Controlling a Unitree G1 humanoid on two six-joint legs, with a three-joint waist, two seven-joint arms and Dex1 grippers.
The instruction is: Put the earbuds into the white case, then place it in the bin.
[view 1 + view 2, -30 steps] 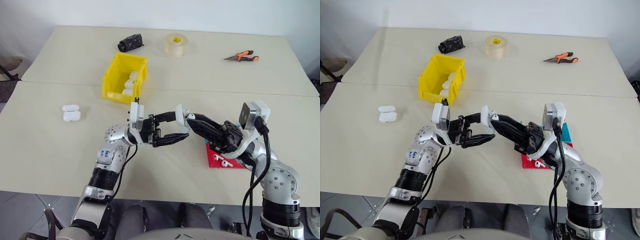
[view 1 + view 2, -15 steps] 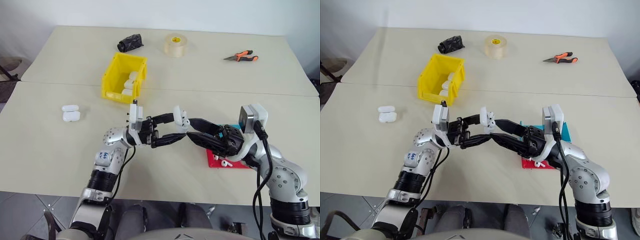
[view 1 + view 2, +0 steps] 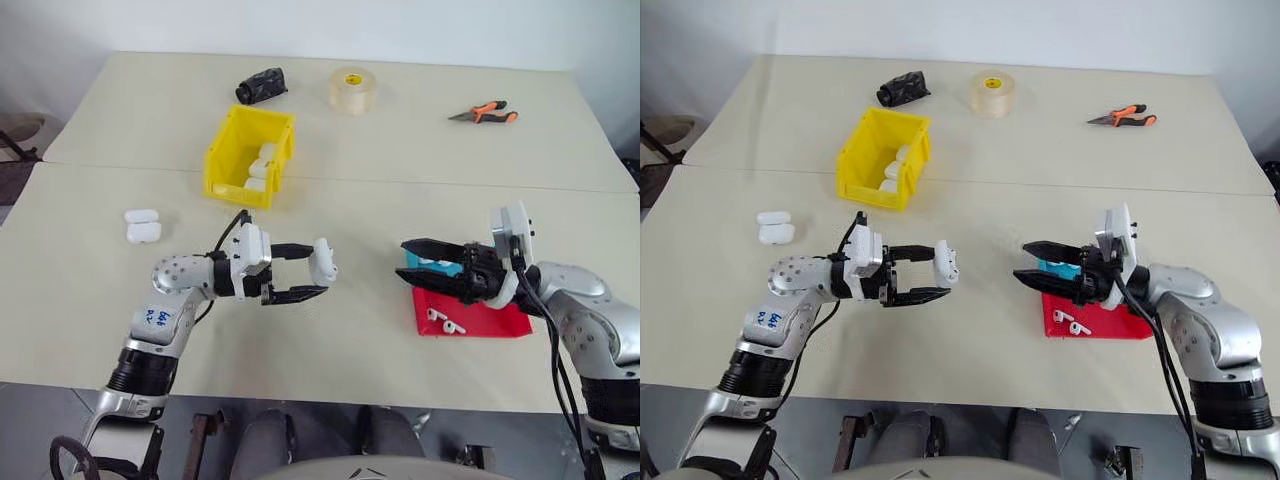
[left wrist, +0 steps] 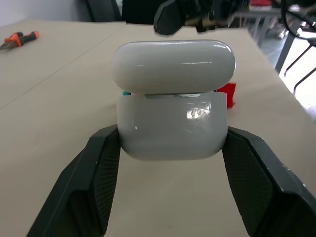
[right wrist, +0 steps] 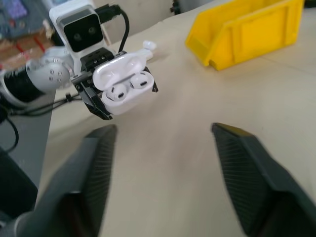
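White case (image 3: 322, 259) sits clamped in my left gripper (image 3: 303, 271), lid up, with two earbuds (image 5: 129, 86) seated inside. My right gripper (image 3: 411, 260) hangs empty, fingers apart, at three o'clock from the case and well clear of it. I judge loading done for this case: closing the lid and carrying it to the yellow bin (image 3: 250, 155), at eleven o'clock, remain. Several cases already lie there.

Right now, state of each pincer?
Left pincer: shut on the small glossy white earbud case, lid open, both earbuds seated.
Right pincer: open, holding nothing, above the shallow red tray.
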